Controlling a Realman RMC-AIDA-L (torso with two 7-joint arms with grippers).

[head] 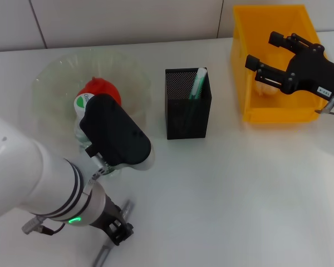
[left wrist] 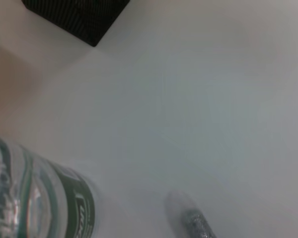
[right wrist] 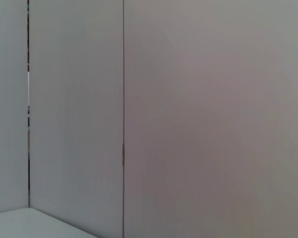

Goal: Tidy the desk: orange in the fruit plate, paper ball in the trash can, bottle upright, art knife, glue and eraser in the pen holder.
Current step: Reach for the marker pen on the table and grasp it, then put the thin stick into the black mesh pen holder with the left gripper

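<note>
The orange lies in the clear glass fruit plate at the far left. A clear bottle with a green-and-white label, close up as the bottle in the left wrist view, stands at the plate's near edge, mostly hidden under my left arm's black wrist. The black mesh pen holder holds a green-and-white glue stick. My right gripper hangs open and empty over the yellow trash can; a pale paper ball shows inside. The eraser is out of view.
A slim grey bar lies on the white table between my left gripper's closing fingers, possibly the art knife; a grey tip shows in the left wrist view. A corner of the pen holder shows there too. The right wrist view shows only wall.
</note>
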